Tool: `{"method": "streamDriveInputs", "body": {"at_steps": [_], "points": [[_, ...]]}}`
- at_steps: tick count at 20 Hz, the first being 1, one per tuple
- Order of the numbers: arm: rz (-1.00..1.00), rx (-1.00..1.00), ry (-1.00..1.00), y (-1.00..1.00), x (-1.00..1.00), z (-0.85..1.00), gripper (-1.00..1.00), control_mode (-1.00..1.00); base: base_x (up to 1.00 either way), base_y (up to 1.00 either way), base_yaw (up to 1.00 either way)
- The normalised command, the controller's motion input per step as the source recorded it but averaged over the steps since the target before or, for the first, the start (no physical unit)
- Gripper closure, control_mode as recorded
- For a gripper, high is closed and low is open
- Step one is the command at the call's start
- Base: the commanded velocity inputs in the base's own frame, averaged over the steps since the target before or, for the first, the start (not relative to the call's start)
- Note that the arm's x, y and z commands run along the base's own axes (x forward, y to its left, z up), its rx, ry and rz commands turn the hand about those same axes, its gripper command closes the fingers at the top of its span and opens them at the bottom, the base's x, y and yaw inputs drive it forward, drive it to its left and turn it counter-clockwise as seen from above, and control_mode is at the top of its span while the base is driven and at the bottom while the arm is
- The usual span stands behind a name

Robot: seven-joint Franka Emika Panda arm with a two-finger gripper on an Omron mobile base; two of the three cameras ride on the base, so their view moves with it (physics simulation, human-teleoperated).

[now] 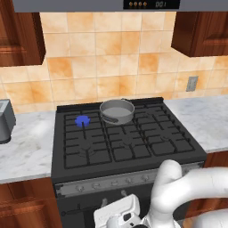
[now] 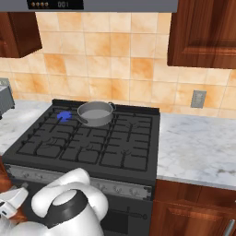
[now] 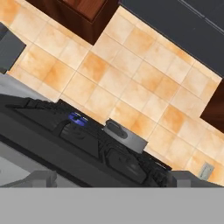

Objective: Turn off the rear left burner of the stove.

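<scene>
The stove (image 1: 133,153) is a wide black gas range with cast-iron grates. Its rear left burner (image 1: 82,120) carries a bright blue flame, which also appears in the right base view (image 2: 64,115) and in the hand view (image 3: 77,117). A silver strip of small round knobs (image 1: 111,182) runs along the stove's front. My gripper (image 3: 114,178) is open and holds nothing; its fingertips (image 3: 41,178) stand wide apart. It hangs low in front of the stove, below the knob strip, and looks up across the grates. Its white hand (image 1: 118,213) is clear of the knobs.
A round grey pot (image 1: 117,110) sits on the rear centre burner, right of the flame. A grey toaster (image 1: 4,120) stands on the left marble counter. The right counter (image 2: 198,147) lies beneath a wall outlet (image 2: 198,98). Wooden cabinets and a hood hang overhead.
</scene>
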Motion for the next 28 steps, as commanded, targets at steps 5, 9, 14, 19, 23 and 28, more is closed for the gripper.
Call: {"method": "streamDriveInputs", "body": {"at_steps": [5,9,14,19,23,28], "points": [[0.04,-0.02,0.0,0.0,0.22,-0.07,-1.0,-1.0,0.0,0.0,0.0],[0.02,-0.06,0.0,0.14,0.02,-0.24,-1.0,-1.0,0.0,0.0,0.0],[0.01,-0.05,-0.01,0.08,0.17,-0.09,-1.0,-1.0,0.0,0.0,0.0],[0.0,-0.01,0.0,0.07,0.13,-0.1,-1.0,-1.0,0.0,0.0,0.0],[0.0,0.0,0.0,0.05,0.0,-0.2,-1.0,-1.0,0.0,0.0,0.0],[0.0,0.0,0.0,0.03,0.07,-0.16,-1.0,-1.0,0.0,0.0,0.0]]}}
